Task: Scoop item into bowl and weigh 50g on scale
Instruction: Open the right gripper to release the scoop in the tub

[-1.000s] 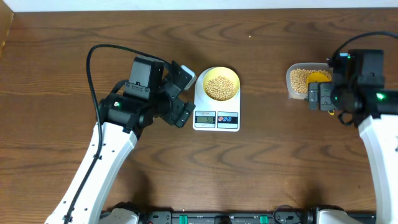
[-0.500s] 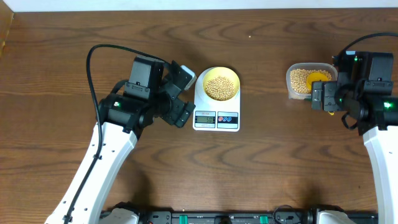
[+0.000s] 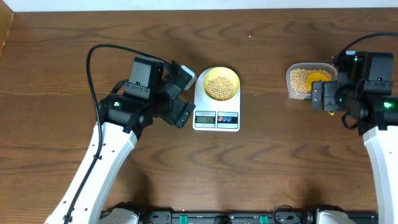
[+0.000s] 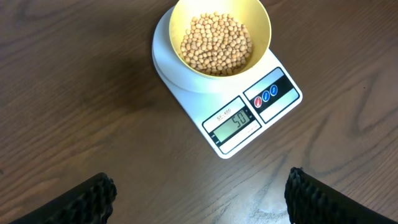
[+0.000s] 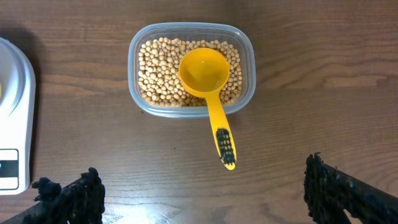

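The pale yellow bowl (image 3: pixel 221 84) (image 4: pixel 219 37) holds beige beans (image 4: pixel 216 45) and sits on the white scale (image 3: pixel 216 118) (image 4: pixel 283 99), whose display reads 50. More beans (image 5: pixel 158 68) fill a clear tub (image 3: pixel 293 79) (image 5: pixel 245 46) at the right, with a yellow scoop (image 5: pixel 208 87) resting in it, handle over the rim. My left gripper (image 4: pixel 199 199) is open and empty, above bare table left of the scale. My right gripper (image 5: pixel 205 193) is open and empty, just in front of the tub and the scoop handle.
The brown wooden table (image 3: pixel 261 168) spreads around. The scale's edge (image 5: pixel 15 112) shows at the left of the right wrist view. A black cable (image 3: pixel 93 68) loops over the left arm.
The right arm drew back slightly to the right and away from the tub between the oldest frame and the middle one. Nothing has moved since. The left arm is still.
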